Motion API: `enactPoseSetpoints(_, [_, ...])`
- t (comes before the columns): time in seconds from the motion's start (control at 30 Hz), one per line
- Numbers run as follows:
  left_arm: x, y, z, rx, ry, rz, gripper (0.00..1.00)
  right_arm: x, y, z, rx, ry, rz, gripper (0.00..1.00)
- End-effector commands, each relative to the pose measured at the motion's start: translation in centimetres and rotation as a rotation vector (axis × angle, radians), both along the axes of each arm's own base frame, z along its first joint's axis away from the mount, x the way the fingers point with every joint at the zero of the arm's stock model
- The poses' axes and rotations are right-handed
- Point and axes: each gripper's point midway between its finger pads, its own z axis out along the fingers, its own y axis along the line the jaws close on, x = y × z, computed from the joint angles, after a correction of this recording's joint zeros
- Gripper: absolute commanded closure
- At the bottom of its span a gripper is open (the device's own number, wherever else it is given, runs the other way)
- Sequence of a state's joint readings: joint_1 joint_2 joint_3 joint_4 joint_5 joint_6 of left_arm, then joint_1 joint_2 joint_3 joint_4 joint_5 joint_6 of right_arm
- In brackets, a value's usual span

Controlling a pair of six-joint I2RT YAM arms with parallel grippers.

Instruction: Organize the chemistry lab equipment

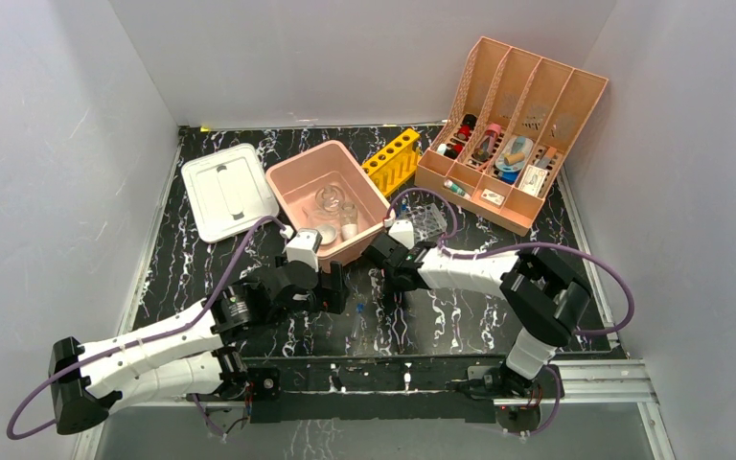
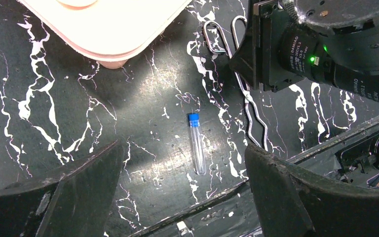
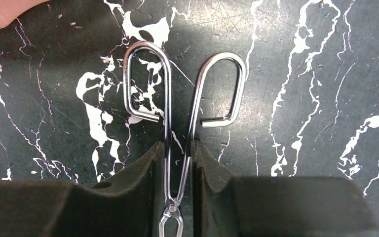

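The thin metal wire tongs [image 3: 167, 98] lie flat on the black marbled table, loops pointing away. My right gripper [image 3: 177, 148] is shut on their two arms just above the pivot, a finger against each wire. In the left wrist view the tongs [image 2: 249, 106] run beside the right arm's wrist. My left gripper [image 2: 183, 163] hangs open above a small clear tube with a blue cap [image 2: 196, 143], touching nothing. A round glass flask [image 1: 327, 199], a small beaker [image 1: 349, 218] and a white dish [image 1: 326, 233] sit in the pink tub [image 1: 283, 177].
A white lid [image 1: 228, 190] lies left of the tub. A yellow tube rack [image 1: 392, 160] and a clear rack [image 1: 428, 218] stand behind my right gripper. The peach organizer [image 1: 513, 129] holds several items at the back right. The table's front rail is close in front of both grippers.
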State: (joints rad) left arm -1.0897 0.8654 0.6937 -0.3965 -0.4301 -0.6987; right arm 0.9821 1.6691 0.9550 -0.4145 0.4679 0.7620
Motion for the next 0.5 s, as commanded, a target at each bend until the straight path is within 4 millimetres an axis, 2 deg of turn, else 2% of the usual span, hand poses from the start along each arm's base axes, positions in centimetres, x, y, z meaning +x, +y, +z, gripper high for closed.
enactPoseSetpoints(0.0, [0.2, 0.2, -0.3, 0.017, -0.014, 0.007, 0.09, -0.4, -0.6, -0.8, -0.039, 0.025, -0.008, 0.74])
enactPoseSetpoints(0.07, [0.2, 0.1, -0.4, 0.018, -0.012, 0.004, 0.09, -0.4, -1.0, -1.0, -0.058, 0.027, -0.013, 0.82])
enactPoseSetpoints(0.2, [0.3, -0.1, -0.5, 0.020, -0.011, -0.001, 0.09, 0.1, -0.8, -0.5, -0.065, 0.007, -0.014, 0.89])
enactPoseSetpoints(0.47, [0.3, -0.2, -0.2, 0.015, -0.016, -0.004, 0.09, 2.7, -0.3, 4.5, 0.004, -0.096, -0.028, 0.92])
